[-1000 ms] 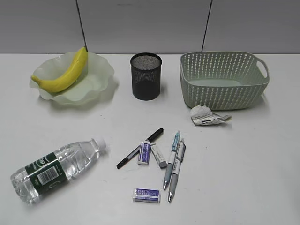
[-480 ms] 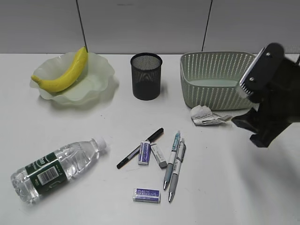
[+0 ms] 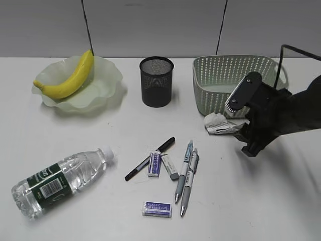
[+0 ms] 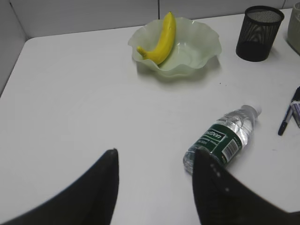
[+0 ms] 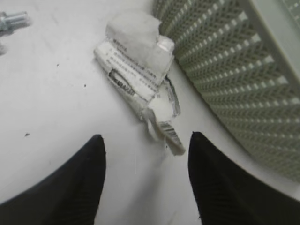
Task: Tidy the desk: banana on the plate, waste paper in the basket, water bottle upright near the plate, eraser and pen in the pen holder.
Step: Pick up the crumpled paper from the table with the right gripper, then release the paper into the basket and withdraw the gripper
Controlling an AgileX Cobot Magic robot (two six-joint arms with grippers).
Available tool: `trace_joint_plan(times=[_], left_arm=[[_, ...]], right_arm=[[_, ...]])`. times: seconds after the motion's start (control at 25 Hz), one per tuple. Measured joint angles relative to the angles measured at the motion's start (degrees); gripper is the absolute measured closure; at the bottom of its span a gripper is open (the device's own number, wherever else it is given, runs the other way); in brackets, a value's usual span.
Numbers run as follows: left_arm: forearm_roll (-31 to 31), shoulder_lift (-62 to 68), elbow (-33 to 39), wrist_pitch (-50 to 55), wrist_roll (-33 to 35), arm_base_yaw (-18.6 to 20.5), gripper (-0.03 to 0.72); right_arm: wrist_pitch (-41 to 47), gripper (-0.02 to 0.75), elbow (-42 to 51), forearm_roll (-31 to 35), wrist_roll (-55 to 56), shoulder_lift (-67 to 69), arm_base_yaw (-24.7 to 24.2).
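The right pincer (image 5: 145, 173) hangs released, jaws spread, just short of the crumpled waste paper (image 5: 138, 75) lying on the worktop (image 3: 261, 201) against the basket (image 3: 235, 85), while the left pincer (image 4: 154, 187), likewise spread, hovers near the lying water bottle (image 4: 222, 138).

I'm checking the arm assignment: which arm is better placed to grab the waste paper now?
Right. The right gripper is open with the waste paper just ahead, beside the basket; the left gripper is near the water bottle.
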Motion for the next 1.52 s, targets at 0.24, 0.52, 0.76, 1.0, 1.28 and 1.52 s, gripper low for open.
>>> trace_joint_plan(times=[0.24, 0.52, 0.76, 1.0, 1.28, 1.52], left_arm=[[0.0, 0.0, 0.0, -0.1, 0.0, 0.0, 0.307], [0.0, 0.0, 0.0, -0.1, 0.0, 0.0, 0.307], [0.0, 0.0, 0.0, -0.1, 0.0, 0.0, 0.307], [0.0, 0.0, 0.0, -0.1, 0.0, 0.0, 0.307], [0.0, 0.0, 0.0, -0.1, 0.0, 0.0, 0.307], [0.0, 0.0, 0.0, -0.1, 0.0, 0.0, 0.307]], right_arm=[[1.0, 0.293, -4.1, 0.0, 0.0, 4.5, 0.0], [3.0, 0.302, -7.1, -1.6, 0.0, 9.1, 0.3], [3.0, 0.605, -9.0, -2.0, 0.0, 10.7, 1.4], [6.2, 0.726, -9.0, -2.1, 0.5, 9.2, 3.4], [10.5, 0.726, -9.0, 2.8, 1.0, -2.0, 6.7], [-2.3, 0.726, -9.8, 9.9, 1.1, -8.2, 4.7]])
